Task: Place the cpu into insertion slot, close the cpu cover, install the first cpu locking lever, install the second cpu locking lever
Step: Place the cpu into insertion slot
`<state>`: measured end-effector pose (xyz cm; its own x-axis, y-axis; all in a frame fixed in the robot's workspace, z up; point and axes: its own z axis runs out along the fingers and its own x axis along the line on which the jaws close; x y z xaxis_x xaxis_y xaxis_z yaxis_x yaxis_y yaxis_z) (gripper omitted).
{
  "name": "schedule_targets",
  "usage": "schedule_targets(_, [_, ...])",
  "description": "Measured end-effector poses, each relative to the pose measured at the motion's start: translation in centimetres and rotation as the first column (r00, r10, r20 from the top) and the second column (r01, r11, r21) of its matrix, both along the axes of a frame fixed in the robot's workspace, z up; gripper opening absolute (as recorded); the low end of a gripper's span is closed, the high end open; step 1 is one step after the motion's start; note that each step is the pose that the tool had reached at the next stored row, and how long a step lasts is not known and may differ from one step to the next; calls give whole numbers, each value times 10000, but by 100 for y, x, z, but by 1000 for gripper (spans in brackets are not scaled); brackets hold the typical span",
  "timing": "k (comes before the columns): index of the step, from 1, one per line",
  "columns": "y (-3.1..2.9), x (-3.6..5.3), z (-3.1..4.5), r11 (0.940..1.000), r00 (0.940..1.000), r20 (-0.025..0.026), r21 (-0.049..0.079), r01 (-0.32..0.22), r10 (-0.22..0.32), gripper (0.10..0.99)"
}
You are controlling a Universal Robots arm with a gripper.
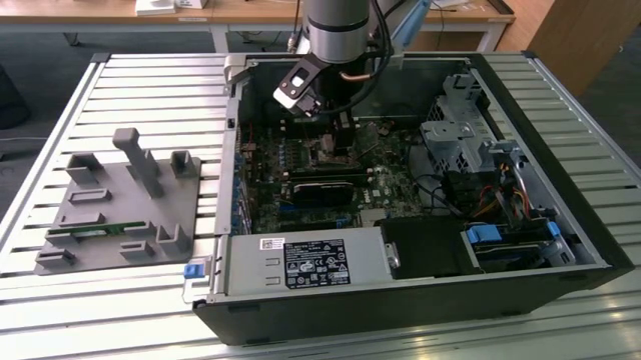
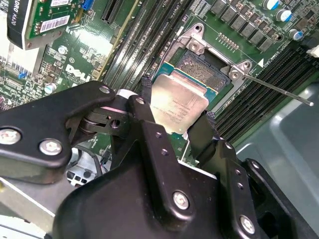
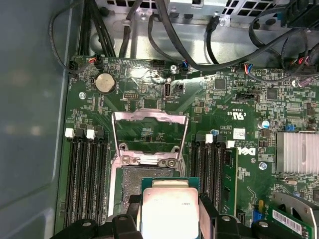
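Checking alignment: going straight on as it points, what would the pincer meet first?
Probably the square black silver-rimmed socket, just beyond the flat silvery-tan square chip the pincer grips; the gap between them is unclear.

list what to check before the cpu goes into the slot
1. cpu held by the gripper on two opposite edges: ok.
2. Cover standing up off the slot: ok.
3. Visible part of the slot bare: ok.
4. Lever pointing out, clear of the slot: ok.
5. cpu squared and centred over the slot: cannot tell.
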<state>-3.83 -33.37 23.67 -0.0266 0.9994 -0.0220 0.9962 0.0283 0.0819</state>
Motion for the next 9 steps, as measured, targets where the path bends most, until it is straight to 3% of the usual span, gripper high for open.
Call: schedule_targets(9, [0,0,-22,10000,10000,0,-3,1,-1,541])
